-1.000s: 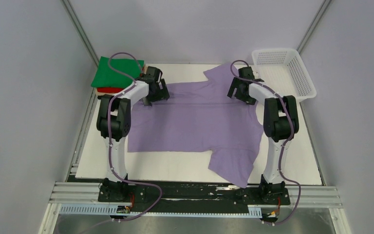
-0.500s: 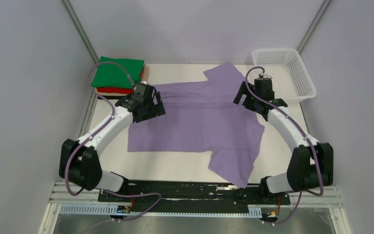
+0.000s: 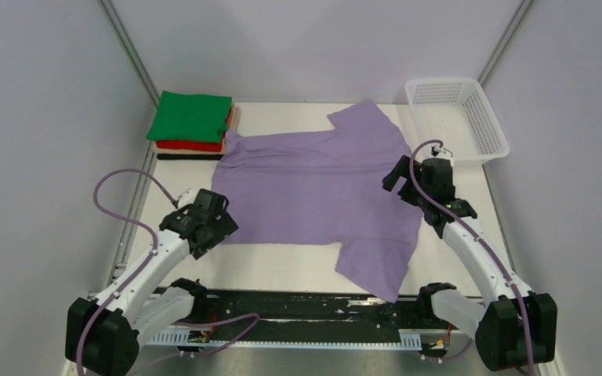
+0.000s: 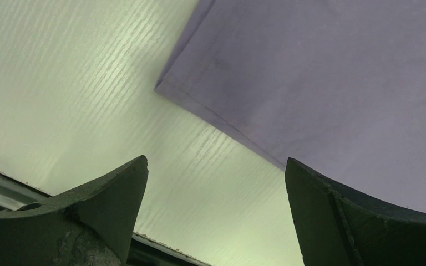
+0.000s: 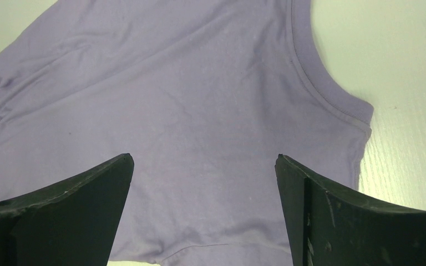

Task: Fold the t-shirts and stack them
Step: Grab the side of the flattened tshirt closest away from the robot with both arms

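Observation:
The lavender t-shirt [image 3: 313,188] lies spread flat across the middle of the table, one sleeve at the back and one hanging toward the near edge. A folded stack stands at the back left: green shirt [image 3: 190,116] on top, red [image 3: 188,145] under it, a tan edge [image 3: 235,117] at its right side. My left gripper [image 3: 216,227] is open and empty, just over the shirt's near left corner [image 4: 321,72]. My right gripper [image 3: 402,174] is open and empty above the shirt's right edge, near the collar [image 5: 310,83].
A white mesh basket [image 3: 458,117] stands at the back right corner. A dark strip [image 3: 188,157] lies in front of the folded stack. The white table top [image 3: 282,270] ends at a black rail along the near edge.

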You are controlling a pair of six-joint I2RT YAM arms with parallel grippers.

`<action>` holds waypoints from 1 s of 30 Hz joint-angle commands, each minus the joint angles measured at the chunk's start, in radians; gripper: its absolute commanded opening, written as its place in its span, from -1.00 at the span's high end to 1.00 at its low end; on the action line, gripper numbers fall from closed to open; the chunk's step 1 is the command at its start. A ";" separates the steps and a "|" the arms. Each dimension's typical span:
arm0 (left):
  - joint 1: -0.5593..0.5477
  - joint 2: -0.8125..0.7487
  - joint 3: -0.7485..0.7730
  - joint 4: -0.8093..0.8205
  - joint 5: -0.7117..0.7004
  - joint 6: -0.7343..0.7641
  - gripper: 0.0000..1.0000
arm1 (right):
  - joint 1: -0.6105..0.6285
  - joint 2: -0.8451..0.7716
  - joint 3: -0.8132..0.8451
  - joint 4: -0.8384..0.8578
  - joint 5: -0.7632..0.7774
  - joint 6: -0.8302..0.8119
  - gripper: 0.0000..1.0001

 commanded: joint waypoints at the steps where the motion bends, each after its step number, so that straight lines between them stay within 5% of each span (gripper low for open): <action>1: 0.053 0.041 -0.031 0.041 -0.013 -0.117 -1.00 | -0.001 0.000 0.001 0.054 -0.025 0.010 -1.00; 12: 0.108 0.254 -0.065 0.231 0.032 -0.160 -0.44 | -0.002 0.005 -0.005 0.053 0.008 0.005 -1.00; 24: 0.161 0.299 -0.095 0.268 -0.062 -0.206 -0.23 | -0.002 0.023 -0.002 0.050 0.021 0.004 -1.00; 30: 0.191 0.361 -0.062 0.283 -0.073 -0.190 0.10 | -0.002 0.020 -0.002 0.045 0.037 0.003 -1.00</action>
